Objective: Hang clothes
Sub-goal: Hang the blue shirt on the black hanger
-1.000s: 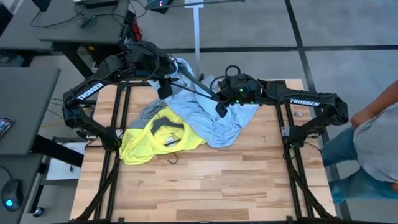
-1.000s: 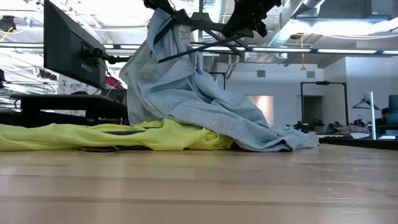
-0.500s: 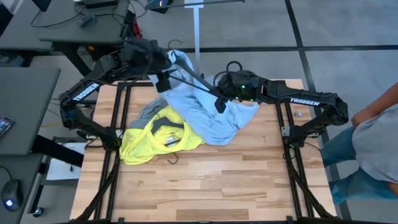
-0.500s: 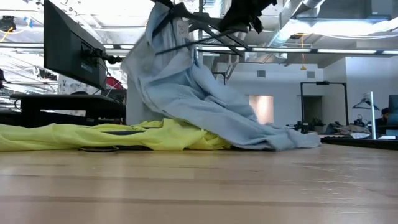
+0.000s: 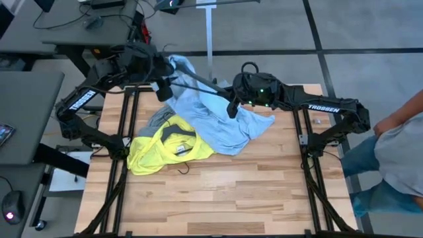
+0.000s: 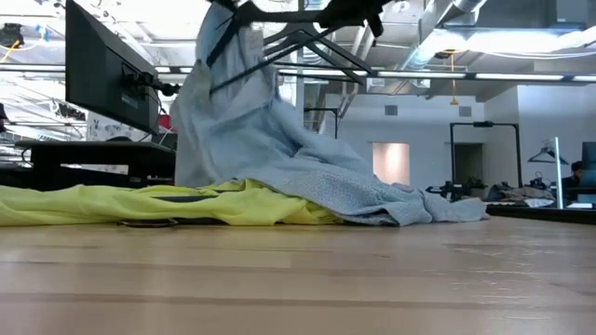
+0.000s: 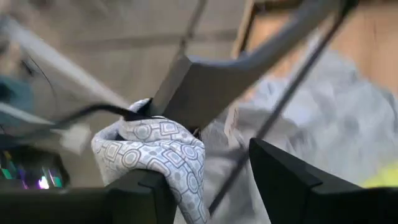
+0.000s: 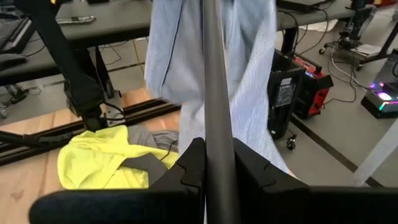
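Two grippers work above the table's far edge: the right gripper (image 5: 231, 108) is clenched on a black hanger (image 8: 214, 93), the left gripper (image 5: 162, 90) stands wide around the blue shirt (image 5: 221, 125); yellow shirt (image 5: 158, 149) and grey shirt (image 5: 158, 119) lie on the table (image 5: 218, 198)

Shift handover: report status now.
Right gripper shut on hanger. Left gripper at blue shirt collar, lifted. Yellow T-shirt, grey T-shirt flat on table.
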Controlling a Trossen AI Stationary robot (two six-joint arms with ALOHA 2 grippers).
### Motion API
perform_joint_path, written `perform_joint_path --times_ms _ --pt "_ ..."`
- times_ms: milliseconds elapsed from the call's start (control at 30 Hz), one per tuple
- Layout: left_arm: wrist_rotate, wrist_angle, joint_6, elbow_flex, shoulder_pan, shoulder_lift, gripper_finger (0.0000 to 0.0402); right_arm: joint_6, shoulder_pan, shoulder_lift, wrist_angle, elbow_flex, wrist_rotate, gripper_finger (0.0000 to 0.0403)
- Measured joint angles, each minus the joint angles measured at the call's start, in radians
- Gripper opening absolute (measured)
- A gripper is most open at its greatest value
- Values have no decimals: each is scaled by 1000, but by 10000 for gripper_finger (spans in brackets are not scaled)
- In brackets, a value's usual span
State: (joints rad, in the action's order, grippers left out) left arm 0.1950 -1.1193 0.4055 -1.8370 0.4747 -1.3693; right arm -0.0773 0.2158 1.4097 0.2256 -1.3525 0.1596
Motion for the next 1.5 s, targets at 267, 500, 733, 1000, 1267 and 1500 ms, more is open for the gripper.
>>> perform_joint_path --times_ms 267,500,733,1000,1267,1500 --pt "20 -8 -6 0 -20 -4 177 7 -10 0 -22 0 0 30" --pt "-22 11 -1 4 -15 -12 175 3 -14 0 -28 0 -39 30" --pt "-64 29 28 7 -35 -45 174 34 -27 -8 -22 1 -60 30" --pt "-84 48 45 -72 -38 -27 174 41 7 -121 17 1 -78 30" --pt "-35 131 33 -99 -46 -35 173 23 29 -149 -8 0 -83 30" --pt "303 -59 29 -98 -47 -110 145 12 30 -149 4 -1 -86 30"
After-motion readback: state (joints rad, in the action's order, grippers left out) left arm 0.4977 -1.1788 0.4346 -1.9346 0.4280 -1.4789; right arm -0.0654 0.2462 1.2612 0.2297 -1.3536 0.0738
